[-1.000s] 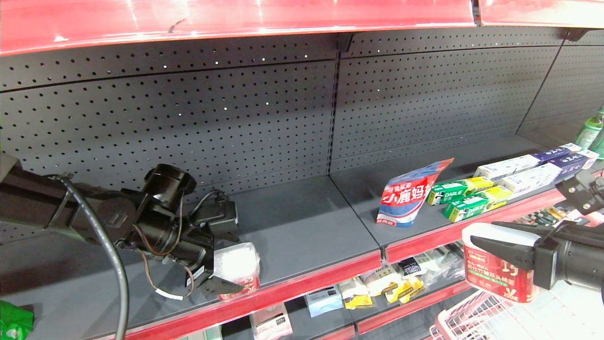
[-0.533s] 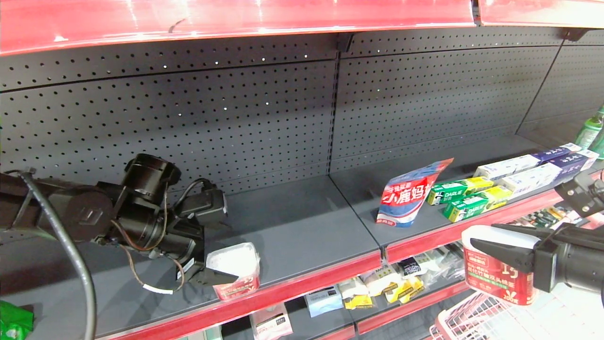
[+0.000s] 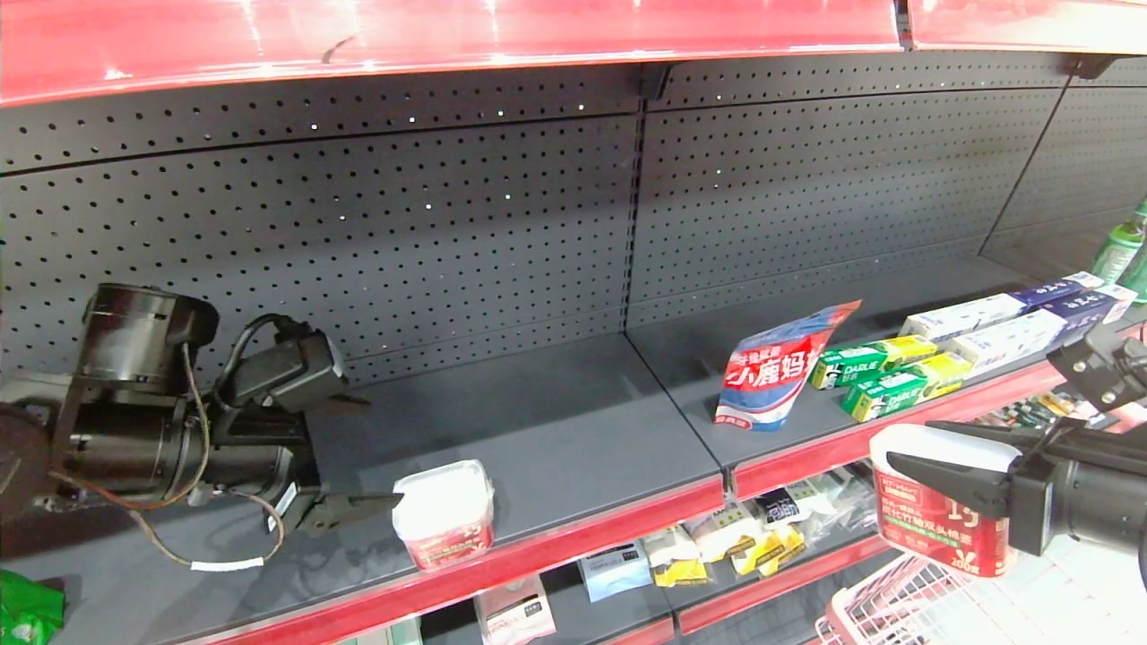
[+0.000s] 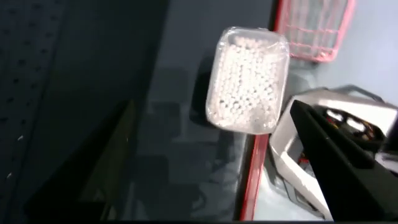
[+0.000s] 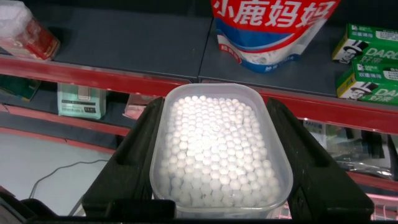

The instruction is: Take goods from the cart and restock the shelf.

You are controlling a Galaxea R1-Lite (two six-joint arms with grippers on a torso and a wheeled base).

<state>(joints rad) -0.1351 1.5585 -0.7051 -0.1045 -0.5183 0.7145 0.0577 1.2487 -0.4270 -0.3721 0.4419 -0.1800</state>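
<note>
Well, the left gripper (image 3: 358, 455) sits at the lower left of the head view, jaws spread wide and holding nothing. It is just beside a cotton swab tub (image 3: 445, 512) that stands upright near the red front edge of the shelf (image 3: 573, 430). At lower right, the right gripper (image 3: 914, 445) is clamped on a second swab tub (image 3: 941, 524), above the pink cart (image 3: 883, 609).

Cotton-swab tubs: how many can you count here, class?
2. One tub stands at the front edge of the shelf, beside the left tool; the other tub is clamped in the right tool. More may be hidden.
</note>
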